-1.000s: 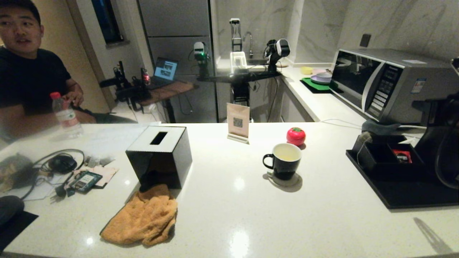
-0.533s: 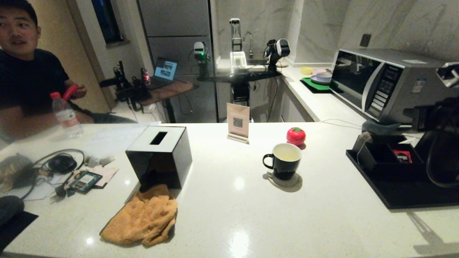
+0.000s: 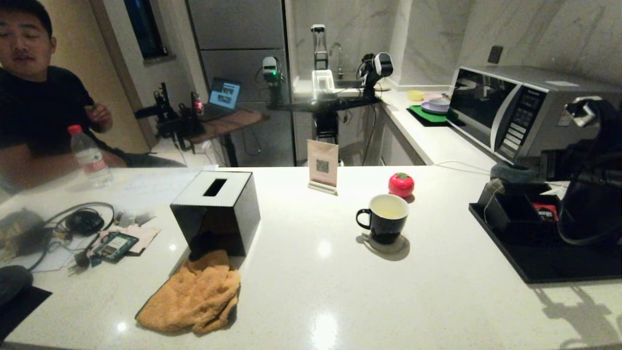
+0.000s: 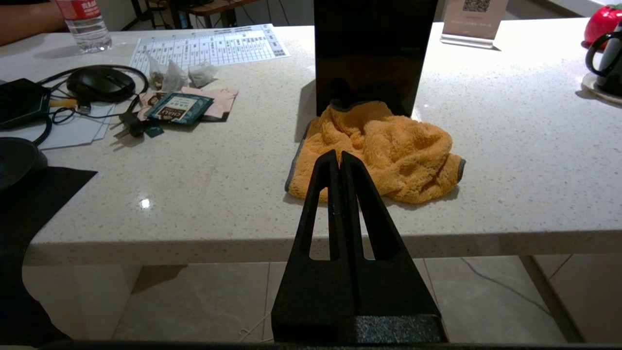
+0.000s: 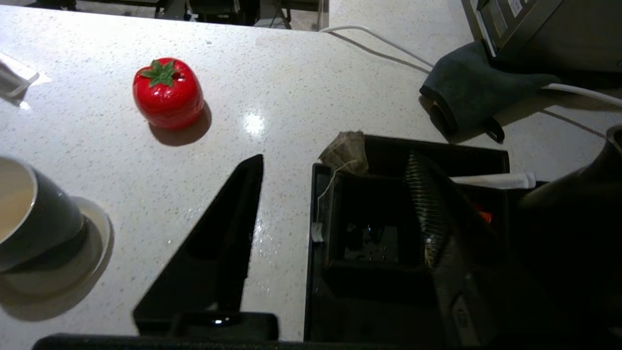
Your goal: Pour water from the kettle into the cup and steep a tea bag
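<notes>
Two arms under my control, one white stone desk (image 3: 437,291); I go from big to small. At 2 o'clock in the head view a microwave (image 3: 515,109) stands at the back; below it, at 3 o'clock, a black tray (image 3: 544,265) carries a compartment box (image 3: 517,214); the kettle (image 5: 573,214) I can only make out as a dark bulk beside that box in the right wrist view. My right arm hangs over the tray at 3 o'clock; the right hand (image 5: 335,194) is above the box with its fingers spread apart, one over the bare desk, the other over the box, gripping nothing. A black tissue box (image 3: 216,211) sits at 9 o'clock of centre, an orange cloth (image 3: 194,294) touching its front. My left hand (image 4: 339,160) is parked above the desk edge, fingers pressed together, empty, pointing at the cloth. The cup (image 3: 384,218) rests on a coaster just right of centre, pale water (image 3: 388,208) in it; a red tomato-shaped ornament (image 3: 401,184) lies near it at 1 o'clock. The tea bag (image 5: 346,151) is draped on the box's rim, well apart from the cup, its string hanging down the box's wall.
</notes>
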Available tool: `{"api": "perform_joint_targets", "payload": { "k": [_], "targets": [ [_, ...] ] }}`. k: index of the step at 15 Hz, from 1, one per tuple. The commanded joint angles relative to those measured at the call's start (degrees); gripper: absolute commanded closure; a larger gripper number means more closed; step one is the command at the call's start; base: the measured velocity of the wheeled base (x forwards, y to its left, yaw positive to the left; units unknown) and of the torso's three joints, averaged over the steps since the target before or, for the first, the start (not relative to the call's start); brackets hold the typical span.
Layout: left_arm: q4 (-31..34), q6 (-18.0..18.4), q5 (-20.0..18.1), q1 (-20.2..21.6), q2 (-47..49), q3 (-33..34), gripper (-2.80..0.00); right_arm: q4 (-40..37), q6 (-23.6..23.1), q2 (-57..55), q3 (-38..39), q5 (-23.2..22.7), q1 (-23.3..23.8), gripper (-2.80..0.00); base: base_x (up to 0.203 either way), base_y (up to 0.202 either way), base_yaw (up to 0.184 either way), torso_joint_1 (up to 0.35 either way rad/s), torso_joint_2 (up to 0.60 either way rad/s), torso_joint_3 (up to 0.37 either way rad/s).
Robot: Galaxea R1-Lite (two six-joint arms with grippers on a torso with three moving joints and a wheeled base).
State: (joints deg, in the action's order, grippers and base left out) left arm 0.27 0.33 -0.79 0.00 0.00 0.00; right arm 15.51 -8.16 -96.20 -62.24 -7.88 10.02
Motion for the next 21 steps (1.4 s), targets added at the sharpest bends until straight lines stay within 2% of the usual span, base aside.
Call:
{"api": "perform_joint_targets", "payload": {
  "k": [1, 4, 7, 17, 21],
  "targets": [
    [0.0, 0.0, 0.0, 0.0, 0.1, 0.0, 0.0, -0.2, 0.0, -5.0, -4.1, 0.3, -0.1, -2.8, 0.0, 0.0, 0.0, 0.0, 0.0, 0.0],
    [0.0, 0.0, 0.0, 0.0, 0.1, 0.0, 0.0, -0.4, 0.1, -10.4, -9.8, 1.1, -0.2, -2.8, 0.0, 0.0, 0.0, 0.0, 0.0, 0.0],
    [0.0, 0.0, 0.0, 0.0, 0.1, 0.0, 0.0, -0.2, 0.0, -13.9, -12.3, 1.2, -0.1, -2.8, 0.0, 0.0, 0.0, 0.0, 0.0, 0.0],
    [0.0, 0.0, 0.0, 0.0, 0.1, 0.0, 0.0, 0.8, -0.2, -17.4, -10.1, 4.1, -0.2, -2.8, 0.0, 0.0, 0.0, 0.0, 0.0, 0.0],
    [0.0, 0.0, 0.0, 0.0, 0.0, 0.0, 0.0, 4.9, -0.1, -18.0, -7.5, 6.1, -0.2, -2.8, 0.0, 0.0, 0.0, 0.0, 0.0, 0.0]
  ]
}}
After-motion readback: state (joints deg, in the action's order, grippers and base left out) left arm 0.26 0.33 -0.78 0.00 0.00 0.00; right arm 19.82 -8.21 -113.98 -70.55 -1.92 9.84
